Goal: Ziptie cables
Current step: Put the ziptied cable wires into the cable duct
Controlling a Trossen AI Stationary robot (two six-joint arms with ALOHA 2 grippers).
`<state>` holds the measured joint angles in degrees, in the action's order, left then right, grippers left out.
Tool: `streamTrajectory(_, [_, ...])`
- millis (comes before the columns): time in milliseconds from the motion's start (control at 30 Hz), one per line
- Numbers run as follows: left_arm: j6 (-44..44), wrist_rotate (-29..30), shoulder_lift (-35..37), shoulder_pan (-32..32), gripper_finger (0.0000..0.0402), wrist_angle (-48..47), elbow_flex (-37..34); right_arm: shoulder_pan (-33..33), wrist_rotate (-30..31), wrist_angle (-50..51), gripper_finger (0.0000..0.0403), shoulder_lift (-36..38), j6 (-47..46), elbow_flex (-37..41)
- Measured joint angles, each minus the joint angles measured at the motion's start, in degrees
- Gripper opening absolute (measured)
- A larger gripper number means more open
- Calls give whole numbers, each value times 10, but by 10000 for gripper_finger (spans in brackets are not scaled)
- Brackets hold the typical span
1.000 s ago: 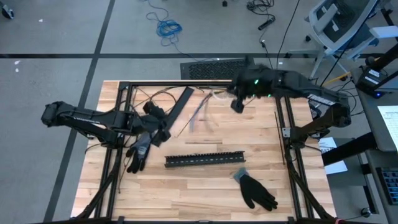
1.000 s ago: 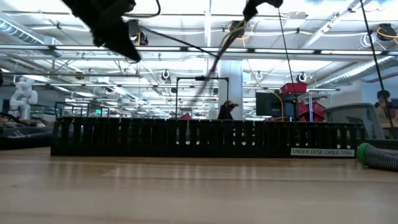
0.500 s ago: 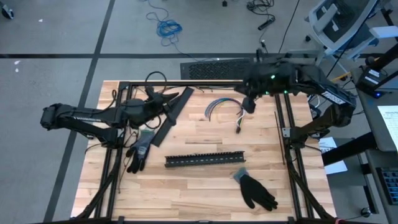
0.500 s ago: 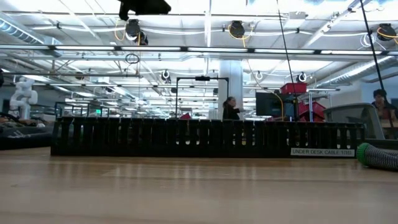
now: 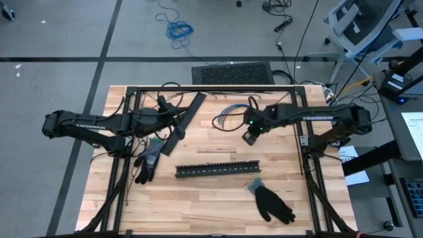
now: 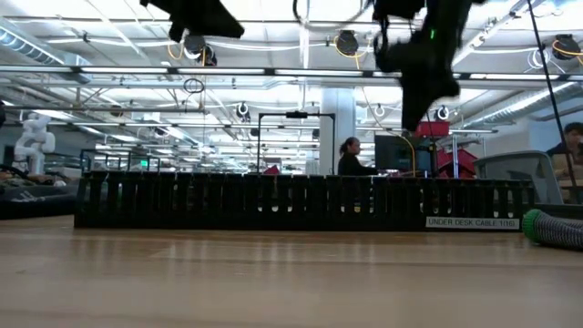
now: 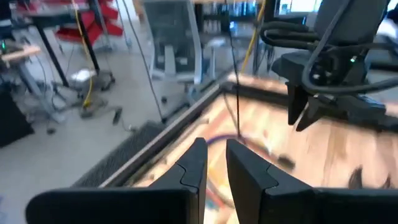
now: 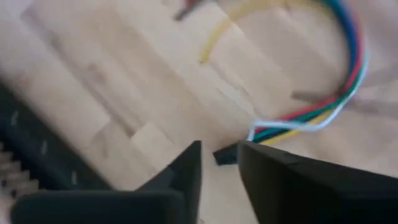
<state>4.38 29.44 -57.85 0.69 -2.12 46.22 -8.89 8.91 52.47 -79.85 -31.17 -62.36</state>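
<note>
The cables (image 5: 228, 112), a curl of blue, green, red, yellow and white wires (image 8: 336, 106), lie on the wood toward the table's far middle. My right gripper (image 5: 250, 137) hangs just near-side of them, pointing steeply down. Its fingers (image 8: 217, 157) stand a little apart, with the bundle's small dark end piece (image 8: 224, 155) between the tips. My left gripper (image 5: 177, 114) is up at the far left, pointing nearly level toward the cables. Its fingers (image 7: 214, 155) are nearly together, and a thin black strand (image 7: 235, 93) shows in the background behind their tips. My left gripper has nothing between the two fingers. My right gripper: I cannot tell whether its fingers touch the cables' dark end piece.
A black slotted strip (image 5: 218, 170) lies across the table's middle and fills the low view (image 6: 301, 200). A flat black strip (image 5: 185, 122) slants beside the left gripper. One glove (image 5: 149, 158) lies at the left, another (image 5: 271, 201) near the front right. Black frame rails (image 5: 198, 89) edge the table.
My right gripper has come down from high over the far edge toward the table, beside the cables. The cables were a blurred streak in the air between the grippers; now they lie curled on the wood. My left gripper has risen a little and tipped up toward level.
</note>
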Motion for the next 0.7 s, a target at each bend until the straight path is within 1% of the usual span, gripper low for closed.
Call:
streamTrajectory(67, [12, -8, 2, 0, 59, -41, 0, -2, 2, -46, 116, 0, -92, 52])
streamTrajectory(133, [13, -21, 3, 0, 59, -64, 0, -2, 6, -74, 151, 0, -160, 88])
streamTrajectory(200, [13, -33, 3, 0, 59, -81, 0, 6, 35, -103, 186, 0, -217, 111])
streamTrajectory(267, [13, -43, 3, 0, 59, -88, 0, 15, 51, -128, 220, 1, -252, 129])
streamTrajectory(333, [13, -51, 3, 1, 59, -90, 0, 18, 54, -151, 251, 0, -282, 142])
streamTrajectory(433, [13, -54, 4, 1, 59, -91, 0, 27, 60, -143, 292, 0, -335, 152])
streamTrajectory(567, [13, -54, 4, 1, 59, -92, 0, 41, 61, -133, 331, -1, -385, 167])
streamTrajectory(700, [13, -54, 4, 1, 59, -93, 0, 38, 68, -148, 342, -32, -434, 182])
